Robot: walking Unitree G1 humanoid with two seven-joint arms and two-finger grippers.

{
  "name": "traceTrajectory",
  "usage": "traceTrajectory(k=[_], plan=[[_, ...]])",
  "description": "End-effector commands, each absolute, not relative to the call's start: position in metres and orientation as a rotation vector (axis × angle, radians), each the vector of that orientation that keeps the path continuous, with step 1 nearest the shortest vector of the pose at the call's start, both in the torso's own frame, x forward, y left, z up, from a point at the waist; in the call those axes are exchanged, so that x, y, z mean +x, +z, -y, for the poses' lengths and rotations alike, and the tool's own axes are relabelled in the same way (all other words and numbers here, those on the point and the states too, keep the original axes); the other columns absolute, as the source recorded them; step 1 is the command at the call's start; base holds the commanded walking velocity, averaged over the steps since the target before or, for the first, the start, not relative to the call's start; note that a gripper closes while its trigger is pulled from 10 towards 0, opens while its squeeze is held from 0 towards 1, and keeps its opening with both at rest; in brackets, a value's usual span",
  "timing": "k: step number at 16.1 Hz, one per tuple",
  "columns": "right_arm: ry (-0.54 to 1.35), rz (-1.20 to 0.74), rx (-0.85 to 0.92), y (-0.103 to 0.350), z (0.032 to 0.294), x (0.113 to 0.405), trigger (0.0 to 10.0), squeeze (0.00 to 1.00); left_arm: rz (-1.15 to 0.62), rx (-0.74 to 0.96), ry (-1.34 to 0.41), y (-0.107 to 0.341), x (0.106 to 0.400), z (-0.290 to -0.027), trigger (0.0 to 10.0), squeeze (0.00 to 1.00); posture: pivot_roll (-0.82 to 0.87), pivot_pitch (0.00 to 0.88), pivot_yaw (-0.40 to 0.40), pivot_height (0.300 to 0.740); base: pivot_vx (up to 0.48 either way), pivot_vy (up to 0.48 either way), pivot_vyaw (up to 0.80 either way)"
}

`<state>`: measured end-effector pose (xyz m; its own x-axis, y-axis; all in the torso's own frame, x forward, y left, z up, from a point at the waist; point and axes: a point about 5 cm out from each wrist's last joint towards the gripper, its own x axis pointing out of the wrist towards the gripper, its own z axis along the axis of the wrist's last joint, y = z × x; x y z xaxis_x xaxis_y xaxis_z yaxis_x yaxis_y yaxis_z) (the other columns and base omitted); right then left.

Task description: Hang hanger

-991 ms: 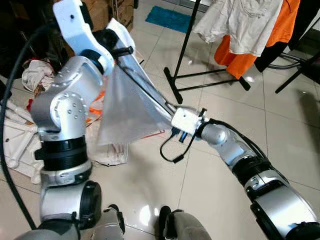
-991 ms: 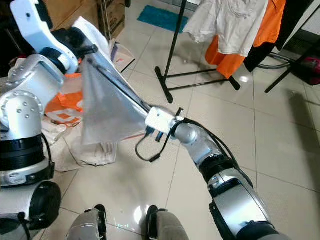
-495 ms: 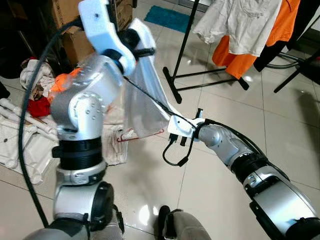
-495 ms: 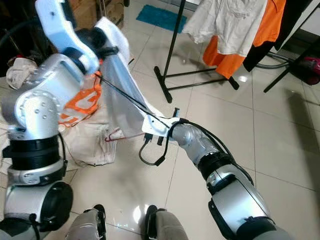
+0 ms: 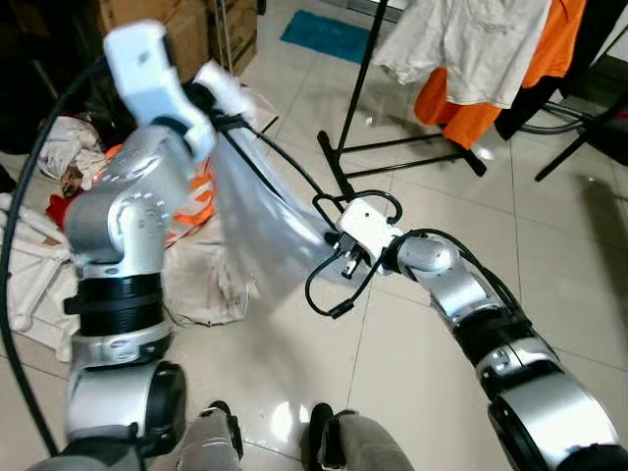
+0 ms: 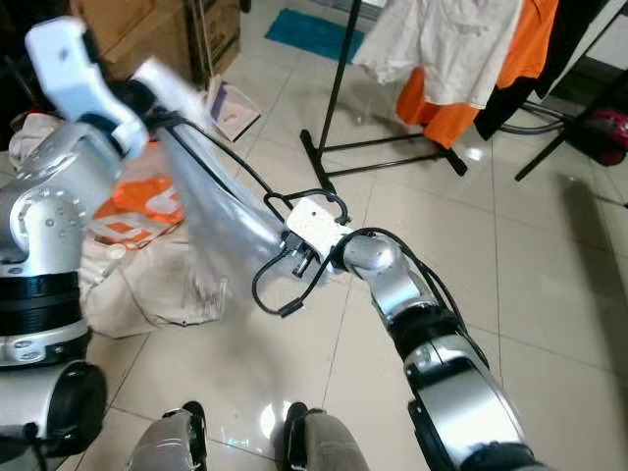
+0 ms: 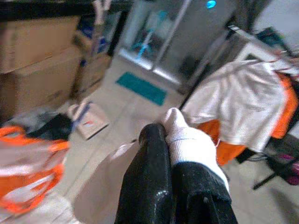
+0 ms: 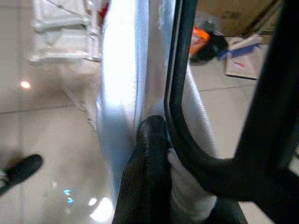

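A white garment is stretched between my two grippers, blurred by motion. A black hanger runs along its top edge, its hook curling over my right wrist. My left gripper is raised at the upper left, shut on one end of the garment; the left wrist view has white cloth pinched by the black fingers. My right gripper is lower, mid-scene, shut on the garment's other end. In the right wrist view the hanger crosses in front of the garment.
A black clothes rack stands ahead, with a pair of white shorts and an orange garment hanging on it. A pile of clothes and an orange-and-white bag lie on the floor at left. Cardboard boxes and a teal mat are further back.
My left arm swung back and leftward, then lowered, pulling the garment tauter. My right wrist rotated and rose slightly. The hanger hook now shows above the right wrist.
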<state>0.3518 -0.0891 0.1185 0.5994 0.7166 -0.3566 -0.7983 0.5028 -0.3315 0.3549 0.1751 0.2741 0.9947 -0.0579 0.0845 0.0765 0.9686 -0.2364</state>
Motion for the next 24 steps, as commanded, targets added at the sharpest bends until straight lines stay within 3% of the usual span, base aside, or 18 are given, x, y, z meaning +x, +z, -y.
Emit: traceTrajectory(k=[1, 5, 14, 24], plan=[[0.942, -0.173, -0.448, 0.123, 0.098, 0.349, 0.0, 0.0, 0.09, -0.227, -0.047, 0.273, 0.356, -0.181, 10.0, 0.0, -0.04, 0.199, -0.168, 0.74, 0.0, 0.0, 0.0], [1.053, -0.141, -0.383, 0.129, 0.1, 0.335, 0.0, 0.0, 0.041, -0.219, 0.041, 0.249, 0.36, -0.205, 10.0, 0.0, -0.05, 0.188, -0.17, 0.74, 0.0, 0.0, 0.0], [0.953, -0.215, -0.64, 0.106, 0.101, 0.34, 0.0, 0.0, 0.124, -0.241, 0.013, 0.271, 0.357, -0.199, 10.0, 0.0, -0.04, 0.19, -0.176, 0.74, 0.0, 0.0, 0.0], [0.91, -0.283, -0.693, 0.092, 0.101, 0.343, 0.0, 0.0, 0.144, -0.263, -0.019, 0.28, 0.355, -0.196, 10.0, 0.0, -0.04, 0.203, -0.174, 0.74, 0.0, 0.0, 0.0]])
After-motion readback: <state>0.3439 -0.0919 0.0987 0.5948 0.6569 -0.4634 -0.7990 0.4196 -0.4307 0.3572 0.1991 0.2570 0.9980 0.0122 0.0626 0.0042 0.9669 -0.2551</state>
